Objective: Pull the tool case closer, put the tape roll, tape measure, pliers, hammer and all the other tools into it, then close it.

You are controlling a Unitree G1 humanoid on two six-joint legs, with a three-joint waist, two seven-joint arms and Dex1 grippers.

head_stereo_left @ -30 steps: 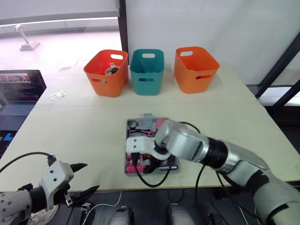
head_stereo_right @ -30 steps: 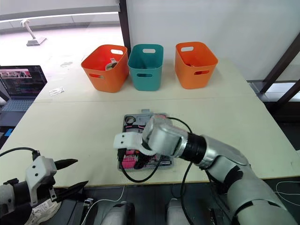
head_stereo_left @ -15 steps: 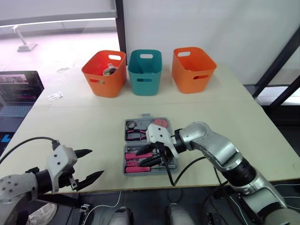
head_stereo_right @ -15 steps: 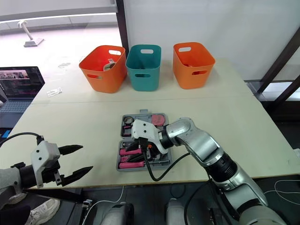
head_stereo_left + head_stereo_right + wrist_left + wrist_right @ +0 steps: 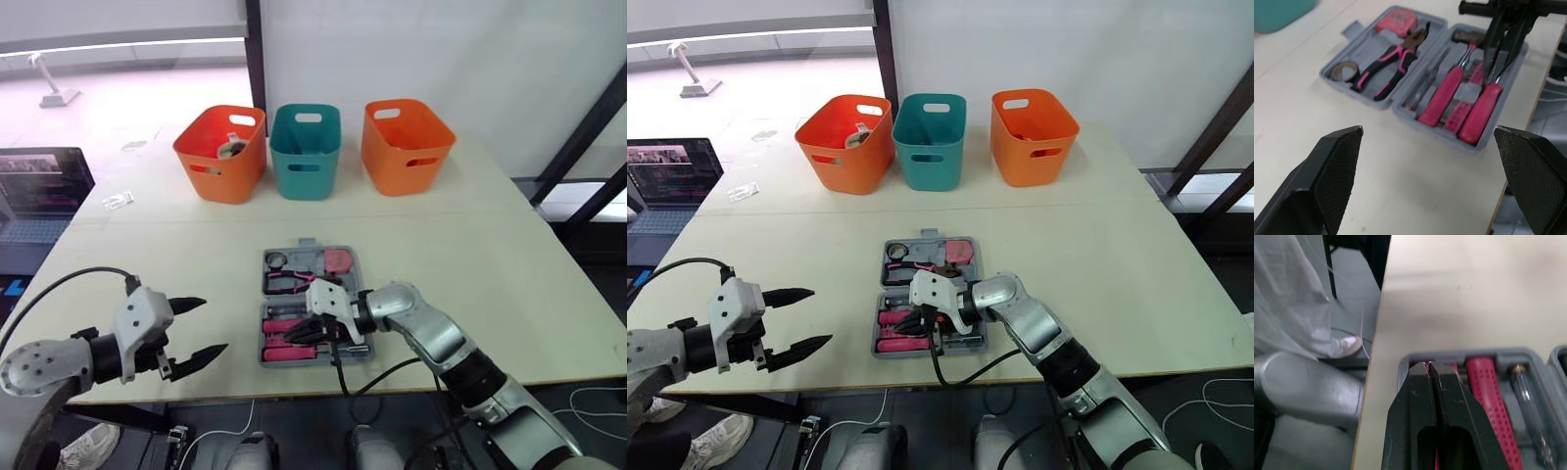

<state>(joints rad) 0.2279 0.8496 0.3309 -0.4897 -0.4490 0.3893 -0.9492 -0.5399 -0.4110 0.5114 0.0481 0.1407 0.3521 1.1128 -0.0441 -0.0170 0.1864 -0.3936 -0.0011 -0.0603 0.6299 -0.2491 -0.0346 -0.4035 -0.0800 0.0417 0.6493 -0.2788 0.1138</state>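
On our left, the left gripper (image 5: pixel 211 325) hovers spread wide over the table (image 5: pixel 147 264), well apart from the open tool case (image 5: pixel 312 257) at the front middle. We judge the case stiff, smooth and weighty with steel, best folded shut by its far rim. The right gripper (image 5: pixel 1428 365), tips pressed together, is still low over the pink handles (image 5: pixel 1444 98).

Arms are silver-grey shells with black bands at the joints. Right arm (image 5: pixel 431 331) has a ribbed black collar on the forearm; left arm (image 5: pixel 39 364) is rounder and duller. Left gripper (image 5: pixel 211 325) and right gripper (image 5: pixel 1428 367) each sit on a white angular housing (image 5: pixel 137 328). Fingers (image 5: pixel 1334 171) are black and pointed, with cross-hatched inner pads. A black cable (image 5: pixel 377 374) loops loose off each wrist.
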